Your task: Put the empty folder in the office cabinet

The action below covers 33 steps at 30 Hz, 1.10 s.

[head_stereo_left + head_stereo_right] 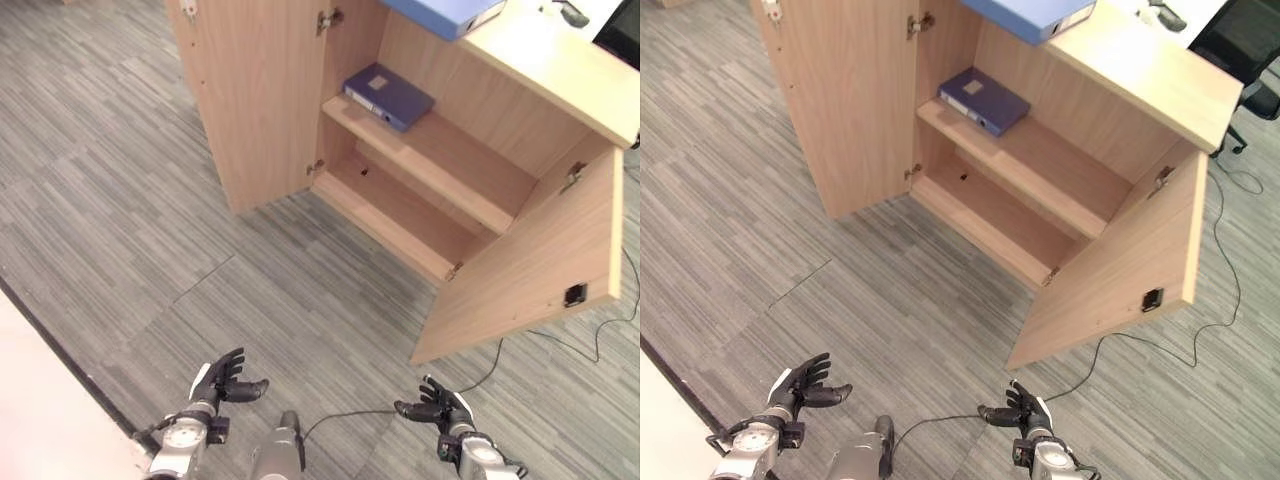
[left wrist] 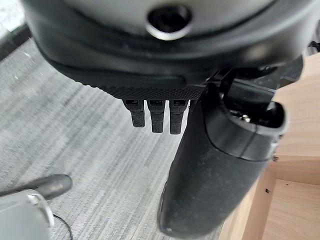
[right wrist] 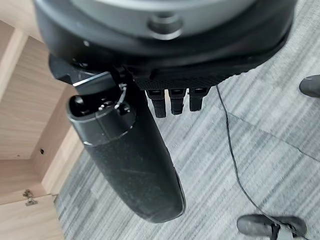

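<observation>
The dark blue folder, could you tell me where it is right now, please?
The dark blue folder lies flat on the upper shelf of the open cabinet, at the shelf's left end, against the cabinet's left wall.

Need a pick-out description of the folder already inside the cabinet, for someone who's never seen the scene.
Find the light wooden cabinet standing on the grey carpet with both doors swung open. Inside, look at the upper shelf, toward its left end. The dark blue folder lies flat there with a small label on its cover; the other folder, up on the cabinet top, is light blue.
</observation>
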Available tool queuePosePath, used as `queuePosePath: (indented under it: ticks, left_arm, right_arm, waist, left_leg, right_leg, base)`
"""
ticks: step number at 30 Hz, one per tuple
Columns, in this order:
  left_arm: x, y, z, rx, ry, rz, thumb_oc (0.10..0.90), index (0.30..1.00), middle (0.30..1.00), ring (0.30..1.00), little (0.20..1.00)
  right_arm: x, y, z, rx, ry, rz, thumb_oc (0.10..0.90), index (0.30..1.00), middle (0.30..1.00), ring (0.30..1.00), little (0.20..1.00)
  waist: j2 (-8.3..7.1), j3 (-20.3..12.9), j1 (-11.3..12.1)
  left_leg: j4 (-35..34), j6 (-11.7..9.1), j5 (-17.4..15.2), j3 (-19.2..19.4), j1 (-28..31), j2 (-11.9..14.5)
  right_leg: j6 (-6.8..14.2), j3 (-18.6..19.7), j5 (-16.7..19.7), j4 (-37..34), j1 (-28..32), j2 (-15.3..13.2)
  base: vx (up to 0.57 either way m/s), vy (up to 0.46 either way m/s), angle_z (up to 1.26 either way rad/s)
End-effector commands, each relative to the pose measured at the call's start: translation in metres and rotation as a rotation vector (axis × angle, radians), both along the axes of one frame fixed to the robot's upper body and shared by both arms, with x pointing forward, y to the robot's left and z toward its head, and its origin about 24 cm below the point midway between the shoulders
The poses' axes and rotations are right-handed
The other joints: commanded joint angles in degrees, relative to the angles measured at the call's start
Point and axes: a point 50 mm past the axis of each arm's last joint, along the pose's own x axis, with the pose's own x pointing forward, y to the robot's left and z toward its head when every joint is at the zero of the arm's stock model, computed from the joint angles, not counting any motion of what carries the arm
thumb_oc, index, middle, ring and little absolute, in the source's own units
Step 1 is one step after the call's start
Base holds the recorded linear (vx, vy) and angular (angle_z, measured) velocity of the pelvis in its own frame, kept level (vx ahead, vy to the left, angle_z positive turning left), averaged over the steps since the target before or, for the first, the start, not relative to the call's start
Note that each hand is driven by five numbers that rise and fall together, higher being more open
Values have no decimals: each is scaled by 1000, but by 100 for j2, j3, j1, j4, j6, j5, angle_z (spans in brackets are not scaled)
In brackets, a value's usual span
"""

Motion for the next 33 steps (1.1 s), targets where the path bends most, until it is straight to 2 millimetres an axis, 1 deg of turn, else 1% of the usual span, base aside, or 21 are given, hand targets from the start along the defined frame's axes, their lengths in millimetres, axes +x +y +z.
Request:
queuePosePath:
  ticks: [1, 2, 3, 4, 5, 6, 7, 8, 9, 10, 11, 12, 13, 14, 16, 18, 19, 22, 28, 33]
  left_arm:
    - [6, -7, 11, -27, -96, -37, 800, 900, 900, 900, 900]
    - [5, -7, 10, -27, -89, -41, 800, 900, 900, 900, 900]
    - [5, -7, 10, -27, -89, -41, 800, 900, 900, 900, 900]
    - [3, -8, 8, -26, -78, -43, 800, 900, 900, 900, 900]
    - [2, -10, 6, -28, -71, -46, 800, 900, 900, 900, 900]
    - [1, -11, 5, -25, -62, -51, 800, 900, 900, 900, 900]
    - [1, -11, 5, -26, -63, -51, 800, 900, 900, 900, 900]
    - [1, -12, 3, -21, -55, -61, 800, 900, 900, 900, 900]
    - [1, -14, 2, -16, -47, -80, 800, 900, 900, 900, 900]
    - [1, -14, 2, -15, -46, -81, 800, 900, 900, 900, 900]
    - [-1, -15, -1, -11, -31, -92, 800, 900, 900, 900, 900]
    - [-2, -16, -3, 0, -15, -109, 800, 900, 900, 900, 900]
    - [-3, -18, -4, -2, -12, -117, 800, 900, 900, 900, 900]
    - [-5, -22, -7, -15, -7, -118, 800, 900, 900, 900, 900]
    - [-9, -23, -10, -30, 2, -93, 800, 900, 900, 900, 900]
    - [-10, -25, -12, -39, 7, -88, 800, 900, 900, 900, 900]
    - [-14, -26, -14, -40, 23, -92, 800, 900, 900, 900, 900]
    - [-18, -29, -17, -40, 36, -98, 800, 900, 900, 900, 900]
    - [-21, -33, -18, -59, 36, -92, 800, 900, 900, 900, 900]
    - [-23, -33, -19, -64, 42, -87, 800, 900, 900, 900, 900]
  right_arm:
    - [1, -40, 19, -88, -108, -35, 800, 900, 900, 900, 900]
    - [-1, -41, 19, -86, -106, -37, 800, 900, 900, 900, 900]
    - [-1, -41, 19, -87, -106, -37, 800, 900, 900, 900, 900]
    - [-4, -42, 18, -87, -102, -41, 800, 900, 900, 900, 900]
    - [-7, -42, 18, -90, -98, -41, 800, 900, 900, 900, 900]
    - [-9, -43, 17, -92, -94, -45, 800, 900, 900, 900, 900]
    - [-9, -43, 17, -92, -95, -45, 800, 900, 900, 900, 900]
    - [-11, -45, 17, -93, -89, -54, 800, 900, 900, 900, 900]
    - [-15, -47, 15, -94, -80, -72, 800, 900, 900, 900, 900]
    - [-16, -47, 15, -93, -79, -72, 800, 900, 900, 900, 900]
    - [-22, -50, 12, -97, -60, -86, 800, 900, 900, 900, 900]
    - [-29, -52, 10, -99, -38, -93, 800, 900, 900, 900, 900]
    - [-36, -53, 7, -99, -23, -101, 800, 900, 900, 900, 900]
    - [-40, -56, 6, -105, -9, -107, 800, 900, 900, 900, 900]
    - [-41, -59, 6, -117, 0, -95, 800, 900, 900, 900, 900]
    - [-41, -59, 7, -122, 2, -85, 800, 900, 900, 900, 900]
    - [-43, -59, 7, -131, 10, -62, 800, 900, 900, 900, 900]
    - [-43, -59, 7, -134, 12, -42, 800, 900, 900, 900, 900]
    - [-48, -57, 6, -136, 27, -19, 800, 900, 900, 900, 900]
    - [-49, -52, 4, -119, 32, -15, 800, 900, 900, 900, 900]
  waist:
    - [577, -226, -109]
    - [684, -201, -164]
    - [712, -215, -148]
    - [800, -150, -249]
    - [896, -73, -339]
    - [974, 4, -421]
    - [995, -3, -417]
    - [997, 132, -535]
    - [818, 126, -596]
    - [811, 177, -640]
    - [652, 128, -752]
    - [560, 69, -826]
    - [499, 5, -805]
    - [493, -111, -769]
    - [571, -277, -764]
    - [588, -329, -756]
    - [599, -367, -739]
    - [598, -349, -724]
    - [619, -361, -705]
    - [696, -357, -731]
  left_leg:
    - [-1294, -566, 1104, -465, 353, 526]
    - [-1391, -541, 1115, -532, 530, 529]
    - [-1396, -550, 1127, -530, 514, 565]
    - [-1467, -523, 1114, -638, 753, 537]
    - [-1530, -506, 1113, -715, 956, 544]
    - [-1580, -502, 1116, -778, 1144, 547]
    - [-1584, -509, 1126, -780, 1132, 572]
    - [-1626, -514, 1091, -836, 1416, 478]
    - [-1621, -568, 1022, -833, 1537, 260]
    - [-1624, -568, 1011, -876, 1601, 243]
    - [-1651, -653, 902, -959, 1748, 45]
    - [-1719, -733, 797, -1050, 1933, -77]
    - [-1735, -743, 748, -1096, 1985, -147]
    - [-1841, -795, 738, -1131, 2097, -189]
    - [-2220, -888, 851, -1140, 2290, -139]
    - [-2273, -919, 862, -1142, 2349, -118]
    - [-2320, -965, 865, -1155, 2485, -84]
    - [-2338, -1011, 849, -1153, 2625, -46]
    - [-2343, -1060, 823, -1175, 2767, -9]
    - [-2338, -1101, 811, -1173, 2836, 20]
  right_leg:
    - [-153, -407, 54, 1362, 569, 1635]
    - [-152, -381, -67, 1820, 329, 1900]
    - [-160, -376, -36, 1797, 314, 1934]
    - [-139, -366, -238, 2274, 30, 2211]
    - [-102, -394, -387, 2665, -281, 2429]
    - [-116, -466, -563, 2888, -592, 2544]
    - [-123, -473, -538, 2867, -600, 2566]
    - [-208, -624, -724, 2484, -798, 2400]
    - [-357, -743, -962, 1154, -604, 2112]
    - [-354, -785, -992, 1132, -510, 2089]
    - [-483, -697, -1194, -146, -373, 2013]
    - [-568, -568, -1237, -1035, -99, 1991]
    - [-595, -581, -1255, -1364, 173, 1940]
    - [-643, -617, -1195, -1721, 443, 1888]
    - [-674, -653, -1079, -2137, 688, 1910]
    - [-680, -715, -1068, -2263, 816, 1899]
    - [-711, -750, -1067, -2367, 984, 1901]
    - [-741, -809, -1088, -2436, 1149, 1916]
    - [-774, -872, -1161, -2508, 1328, 1938]
    - [-824, -844, -1224, -2515, 1399, 1968]
  base:
    - [119, 410, 42]
    - [117, 409, 31]
    - [122, 133, 19]
    - [137, 101, 45]
    - [218, 142, 33]
    - [130, 81, 19]
    - [202, 79, 43]
    - [288, 11, 50]
    - [302, 12, 86]
    - [327, -83, 105]
    - [323, -93, 102]
    - [361, -111, 59]
    - [263, -94, 28]
    - [138, -76, 52]
    - [165, -82, 74]
    - [134, -63, 34]
    - [109, -57, 7]
    - [80, -60, 3]
    - [38, -44, -19]
    - [43, -44, 2]
